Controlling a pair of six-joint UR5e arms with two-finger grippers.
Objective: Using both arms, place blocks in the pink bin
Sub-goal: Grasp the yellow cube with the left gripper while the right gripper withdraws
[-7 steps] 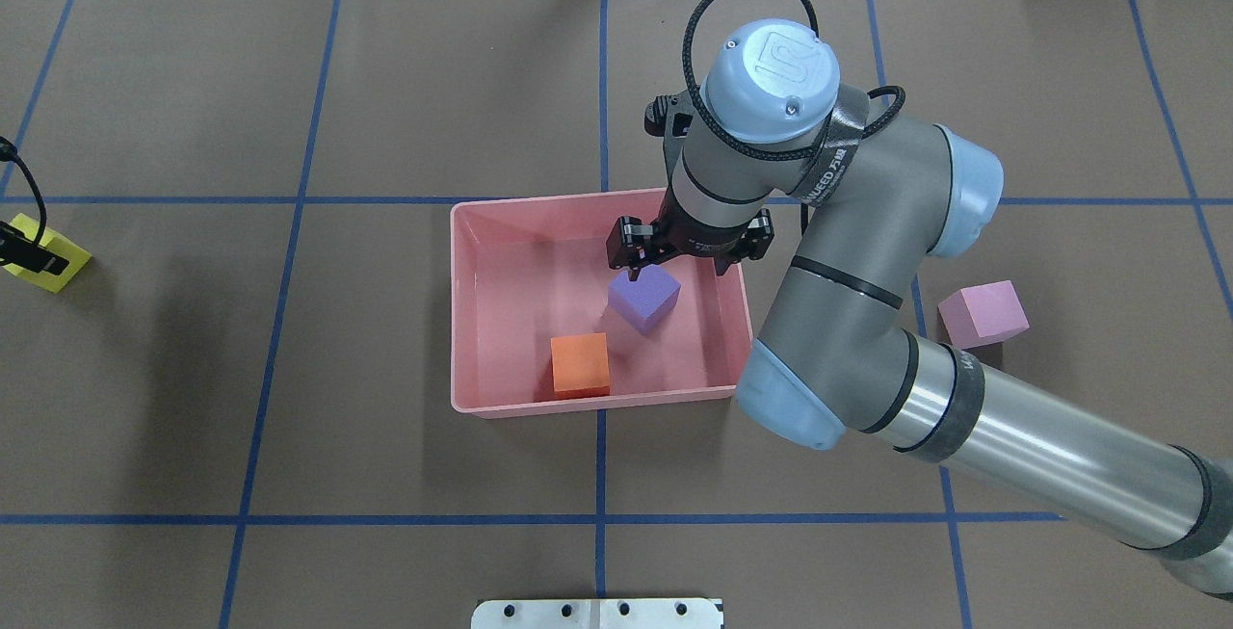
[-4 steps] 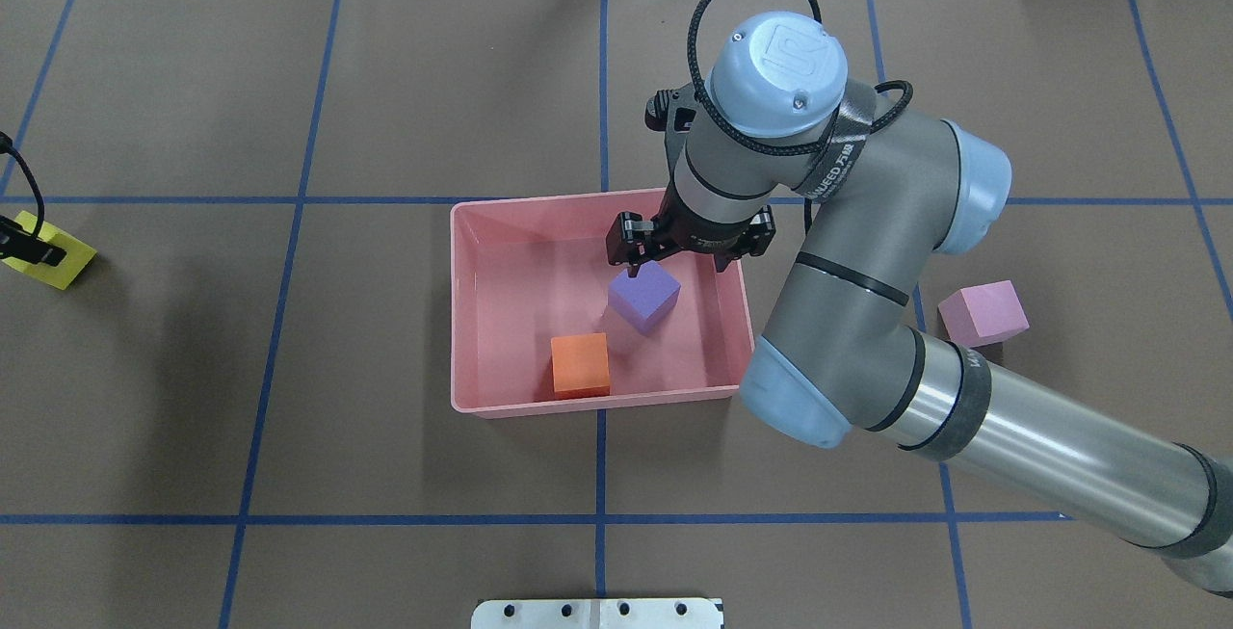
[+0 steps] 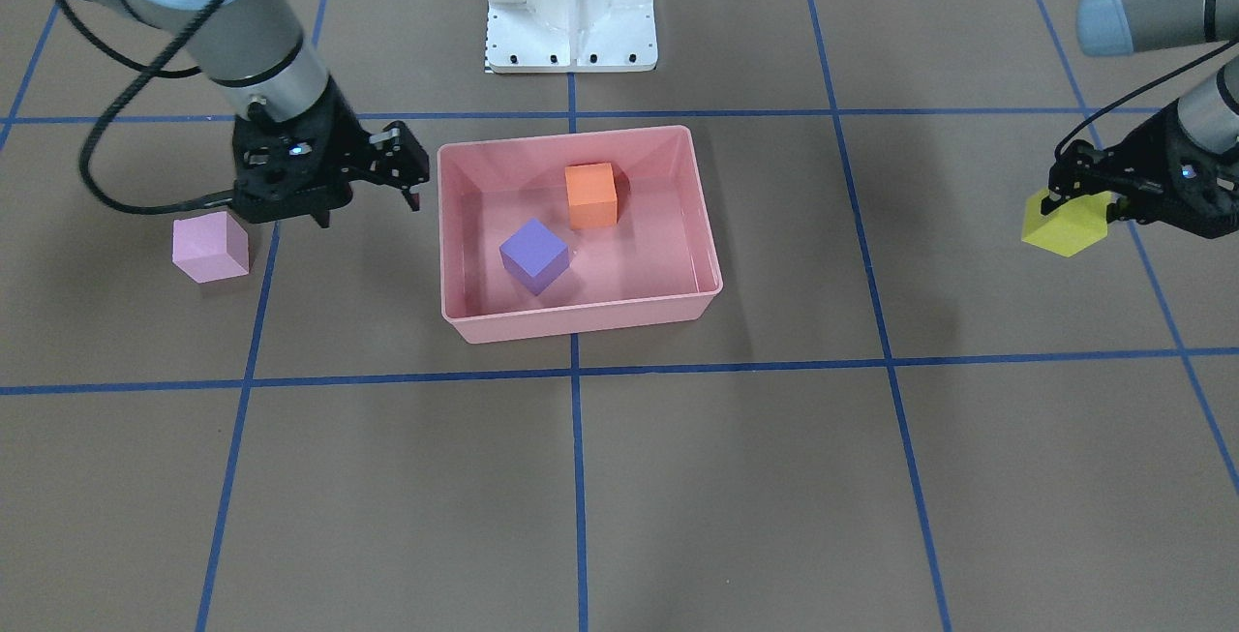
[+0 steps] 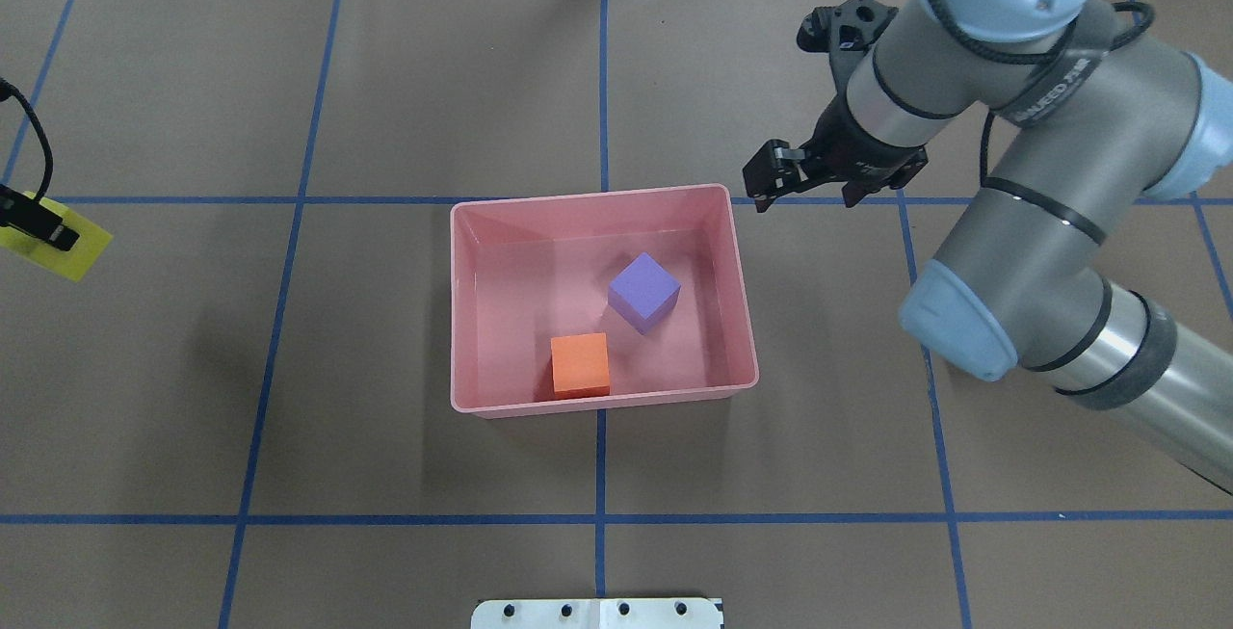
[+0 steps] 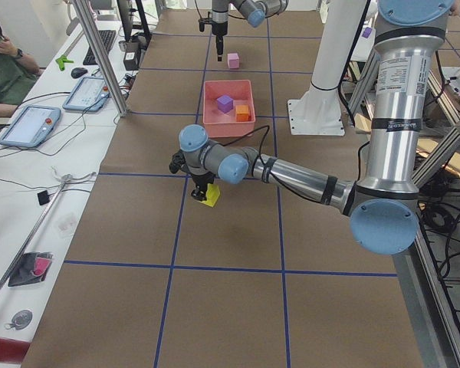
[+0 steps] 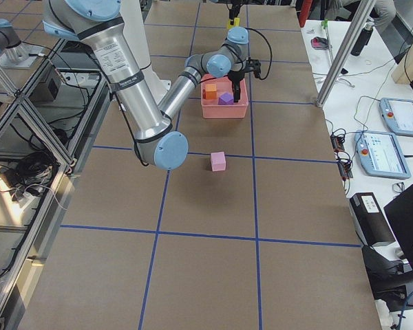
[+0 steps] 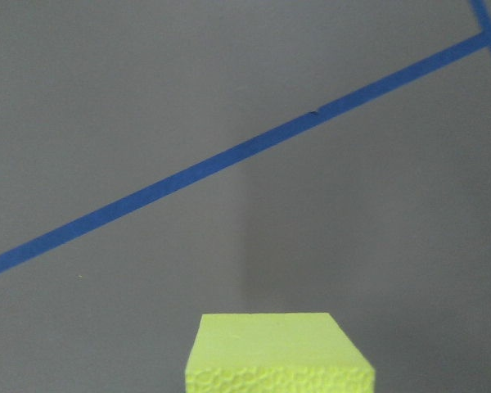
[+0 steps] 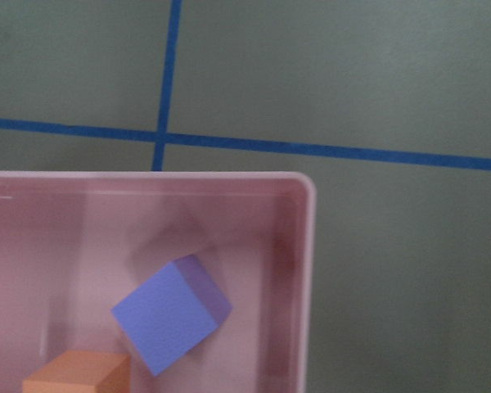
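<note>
Brown tabletop w/ blue tape grid, pink bin dead centre. Purple block and orange block are down on the bin floor, apart from each other: two in, two to go. Way out on the left, left tool is clamped on the yellow block, which hangs tilted and looks clear of the surface. Right tool is empty, jaws wide apart, hovering outside the bin's far right corner. Light pink block sits on the tabletop on that side, untouched. So prob. two jobs at once. Yellow needs a carry high enough to clear the rim, w/ release over bare floor in the bin's left half, not onto the other cubes. For the pink one, centre the spread jaws over it, square to two flat faces, then go straight down before closing.
</note>
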